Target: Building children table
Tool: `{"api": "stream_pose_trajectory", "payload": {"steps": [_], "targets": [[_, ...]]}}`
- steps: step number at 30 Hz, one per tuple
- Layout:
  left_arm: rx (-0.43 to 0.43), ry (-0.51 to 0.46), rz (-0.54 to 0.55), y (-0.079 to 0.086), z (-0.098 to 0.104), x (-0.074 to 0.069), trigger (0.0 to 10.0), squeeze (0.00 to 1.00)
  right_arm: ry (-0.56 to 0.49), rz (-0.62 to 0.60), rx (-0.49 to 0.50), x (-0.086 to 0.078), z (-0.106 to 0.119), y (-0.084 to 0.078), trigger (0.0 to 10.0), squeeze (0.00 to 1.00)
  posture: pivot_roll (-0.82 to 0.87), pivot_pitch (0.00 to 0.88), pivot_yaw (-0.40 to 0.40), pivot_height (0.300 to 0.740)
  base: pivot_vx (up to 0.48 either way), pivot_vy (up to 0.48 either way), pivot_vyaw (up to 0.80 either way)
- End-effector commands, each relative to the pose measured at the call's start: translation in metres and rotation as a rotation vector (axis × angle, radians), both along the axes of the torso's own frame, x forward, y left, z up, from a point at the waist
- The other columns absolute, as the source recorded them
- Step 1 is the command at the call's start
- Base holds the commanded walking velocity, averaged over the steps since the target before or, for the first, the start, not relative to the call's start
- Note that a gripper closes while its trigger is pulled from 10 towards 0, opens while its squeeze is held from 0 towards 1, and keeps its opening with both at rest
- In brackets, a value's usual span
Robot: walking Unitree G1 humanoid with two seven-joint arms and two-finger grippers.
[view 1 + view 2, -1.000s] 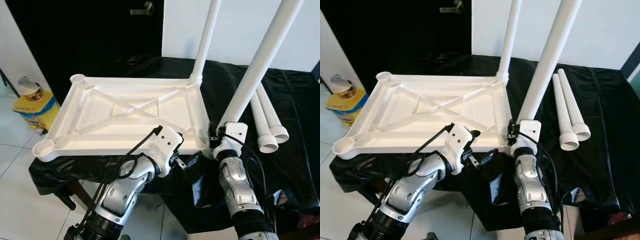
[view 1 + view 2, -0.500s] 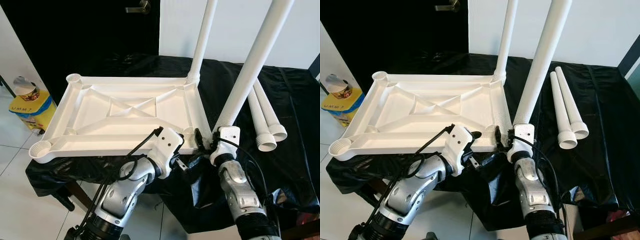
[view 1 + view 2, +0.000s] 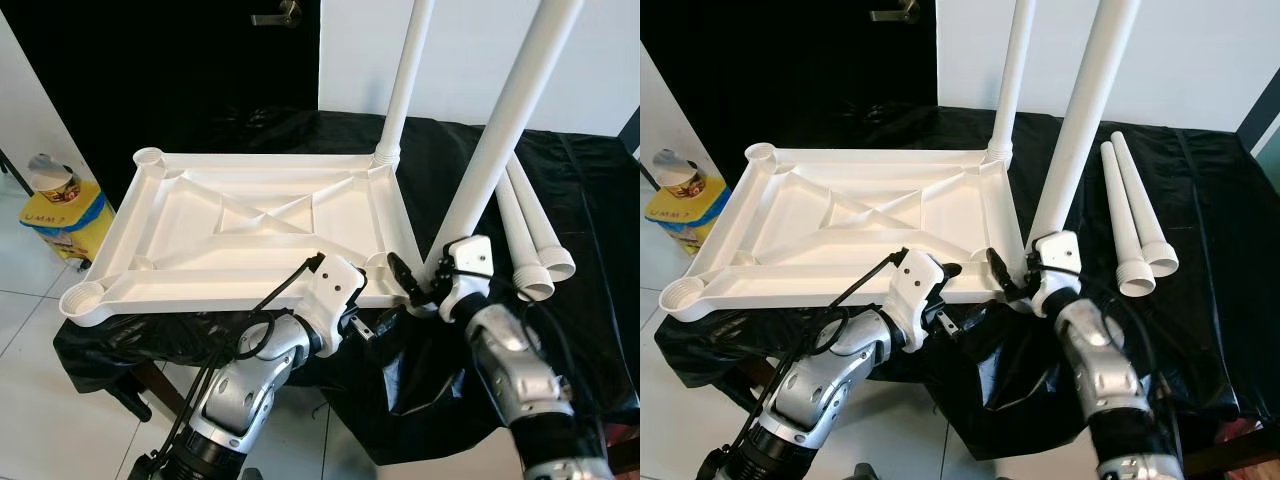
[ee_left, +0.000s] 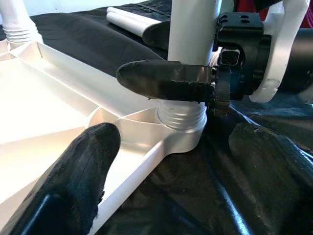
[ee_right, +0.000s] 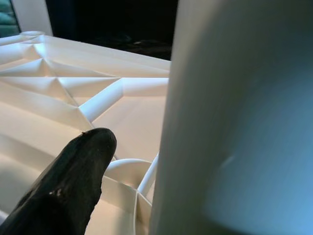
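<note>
A yellow container sits on the floor far out to the left of both tools. The white tabletop lies upside down on the black-draped bench, its ribbed underside up, with open sockets at its two left corners. The left tool hovers at the tabletop's near edge, close to the near right corner; its fingers are spread apart, one just over the rim and the other over the black cloth, holding nothing. Just to its right, the near table leg stands a little tilted in the near right corner socket, threaded end down. The right tool is open around this leg just above the socket, one finger crossing its front. Beyond the tools, a far table leg stands upright in the far right corner. To the right tool's right, two loose legs lie side by side on the cloth.
</note>
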State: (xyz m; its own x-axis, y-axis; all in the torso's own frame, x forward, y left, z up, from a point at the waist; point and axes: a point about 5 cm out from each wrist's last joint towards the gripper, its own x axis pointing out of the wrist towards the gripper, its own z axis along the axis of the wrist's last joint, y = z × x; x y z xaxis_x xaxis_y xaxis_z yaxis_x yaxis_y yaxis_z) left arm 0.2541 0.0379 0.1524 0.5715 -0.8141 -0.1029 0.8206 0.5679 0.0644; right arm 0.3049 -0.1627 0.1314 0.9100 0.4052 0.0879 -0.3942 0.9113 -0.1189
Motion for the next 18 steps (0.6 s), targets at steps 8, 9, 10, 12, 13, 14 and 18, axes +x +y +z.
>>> {"api": "stream_pose_trajectory", "payload": {"steps": [8,9,10,12,13,14,18], "targets": [[-0.007,0.013,-0.001,0.002,0.003,-0.004,10.0,0.0,0.062,0.007,-0.003,-0.006,-0.015,-0.005,0.0,0.0,0.03,0.054,-0.028,0.74,0.0,0.0,0.0],[-0.007,0.013,-0.001,0.002,0.003,-0.004,10.0,0.0,0.062,0.007,-0.003,-0.006,-0.015,-0.005,0.0,0.0,0.03,0.054,-0.028,0.74,0.0,0.0,0.0],[-0.008,0.013,0.002,0.003,0.003,-0.004,10.0,0.0,0.072,0.001,0.001,-0.008,-0.017,-0.004,0.0,0.0,0.03,0.053,-0.026,0.74,0.0,0.0,0.0],[-0.007,0.014,0.004,0.003,0.003,-0.005,10.0,0.0,0.082,-0.01,0.005,-0.009,-0.02,-0.004,0.0,0.0,0.03,0.049,-0.024,0.74,0.0,0.0,0.0],[-0.009,0.016,0.003,0.003,0.003,-0.005,10.0,0.0,0.095,-0.031,0.021,-0.01,-0.022,-0.004,0.0,0.0,0.03,0.049,-0.023,0.74,0.0,0.0,0.0],[-0.01,0.015,0.003,0.003,0.003,-0.006,10.0,0.0,0.101,-0.053,0.038,-0.012,-0.023,-0.003,10.0,0.0,0.03,0.059,-0.023,0.74,0.0,0.0,0.0],[-0.007,0.015,0.003,0.004,0.003,-0.005,10.0,0.0,0.103,-0.097,0.068,-0.012,-0.024,-0.001,10.0,0.0,0.02,0.067,-0.021,0.74,0.0,0.0,0.0]]}}
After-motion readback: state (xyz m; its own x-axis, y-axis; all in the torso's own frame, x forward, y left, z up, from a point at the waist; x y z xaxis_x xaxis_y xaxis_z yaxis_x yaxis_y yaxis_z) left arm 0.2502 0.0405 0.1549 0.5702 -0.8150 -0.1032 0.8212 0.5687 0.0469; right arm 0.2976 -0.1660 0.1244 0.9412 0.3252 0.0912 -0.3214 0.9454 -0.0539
